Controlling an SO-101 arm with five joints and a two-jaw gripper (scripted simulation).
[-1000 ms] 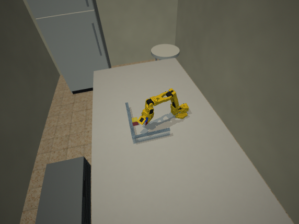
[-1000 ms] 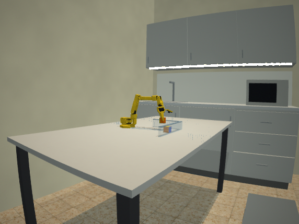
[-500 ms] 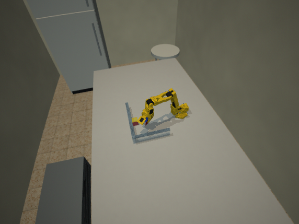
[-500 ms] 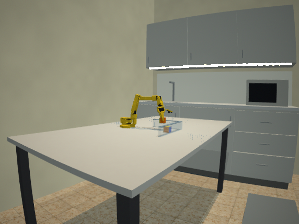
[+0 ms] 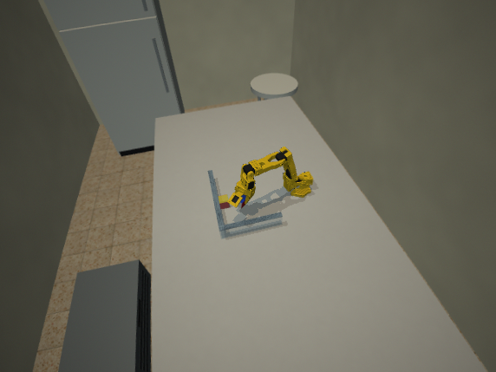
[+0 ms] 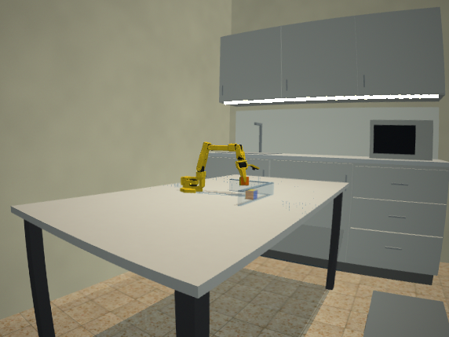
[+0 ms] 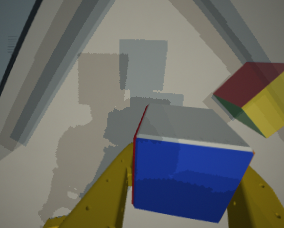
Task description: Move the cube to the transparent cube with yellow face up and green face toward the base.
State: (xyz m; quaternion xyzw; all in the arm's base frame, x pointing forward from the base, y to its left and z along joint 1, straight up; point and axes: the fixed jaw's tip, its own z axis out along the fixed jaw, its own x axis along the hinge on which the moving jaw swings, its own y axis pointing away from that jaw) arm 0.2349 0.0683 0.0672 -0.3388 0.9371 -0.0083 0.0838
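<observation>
In the wrist view, the cube is seen clamped between the two yellow sides of the tool, lifted above the desk, with its blue face toward the camera and a grey face above it. To the right, near but apart, lies the transparent cube. The carrying step is judged to be in hand; next, the cube must be moved right, turned yellow-up, lowered and released.
</observation>
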